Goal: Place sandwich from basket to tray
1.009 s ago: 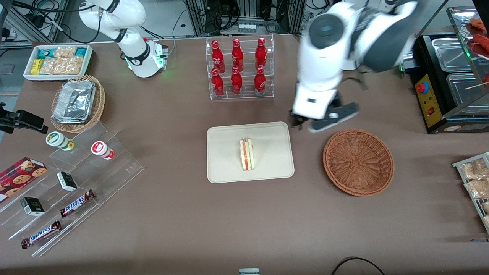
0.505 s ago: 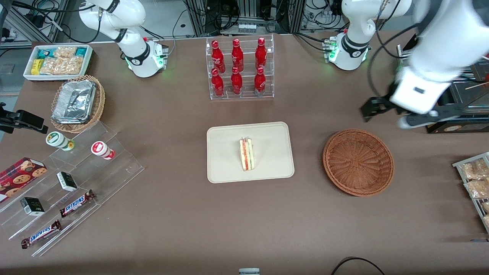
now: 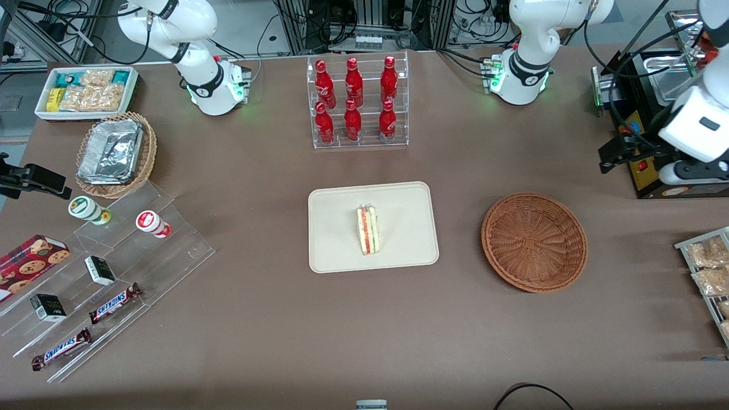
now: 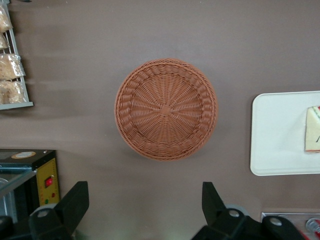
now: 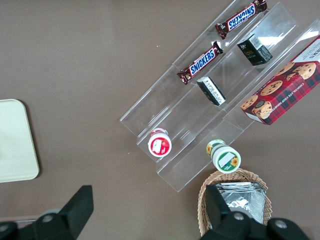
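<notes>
Since a second ago the left arm has swung from near the tray [image 3: 336, 250] out to the working arm's end of the worktop [image 3: 273, 341], where its pincer [image 3: 612, 154] hangs high with fingers [image 4: 75, 200] spread apart and nothing between them. On the middle of the tray lies the sandwich [image 3: 368, 230], its long axis running from the front edge toward the bottle rack [image 3: 357, 102]. Beside the tray, the basket [image 3: 534, 241] sits bare on the brown tabletop.

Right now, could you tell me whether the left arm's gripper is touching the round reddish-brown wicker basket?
Apart. In the front view the gripper hangs open toward the working arm's end of the table, with bare brown tabletop between it and the round reddish-brown wicker basket.
</notes>
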Controlling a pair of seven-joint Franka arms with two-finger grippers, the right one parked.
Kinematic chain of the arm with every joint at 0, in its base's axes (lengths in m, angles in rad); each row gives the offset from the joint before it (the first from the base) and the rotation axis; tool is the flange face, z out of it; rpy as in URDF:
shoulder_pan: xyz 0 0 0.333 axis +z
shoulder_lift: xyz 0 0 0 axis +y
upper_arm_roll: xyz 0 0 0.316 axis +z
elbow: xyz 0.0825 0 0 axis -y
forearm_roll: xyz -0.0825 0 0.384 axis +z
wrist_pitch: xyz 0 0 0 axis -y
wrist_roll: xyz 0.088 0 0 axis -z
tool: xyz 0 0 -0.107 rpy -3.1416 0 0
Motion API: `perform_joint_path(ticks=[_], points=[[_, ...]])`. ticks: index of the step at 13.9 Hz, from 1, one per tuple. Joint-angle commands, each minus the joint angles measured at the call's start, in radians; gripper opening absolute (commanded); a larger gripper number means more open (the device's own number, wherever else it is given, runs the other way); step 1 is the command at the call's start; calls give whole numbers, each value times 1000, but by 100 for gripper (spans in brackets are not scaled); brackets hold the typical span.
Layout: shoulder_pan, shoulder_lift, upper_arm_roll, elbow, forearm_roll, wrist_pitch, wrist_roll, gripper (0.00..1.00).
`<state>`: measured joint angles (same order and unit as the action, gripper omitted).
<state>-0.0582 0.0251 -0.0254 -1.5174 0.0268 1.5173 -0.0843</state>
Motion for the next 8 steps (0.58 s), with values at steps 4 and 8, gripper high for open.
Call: perform_joint_path(ticks=[4, 8], points=[[1, 10, 22, 29, -15, -17, 89, 100], [21, 4, 22, 39, 5, -14, 97, 100]])
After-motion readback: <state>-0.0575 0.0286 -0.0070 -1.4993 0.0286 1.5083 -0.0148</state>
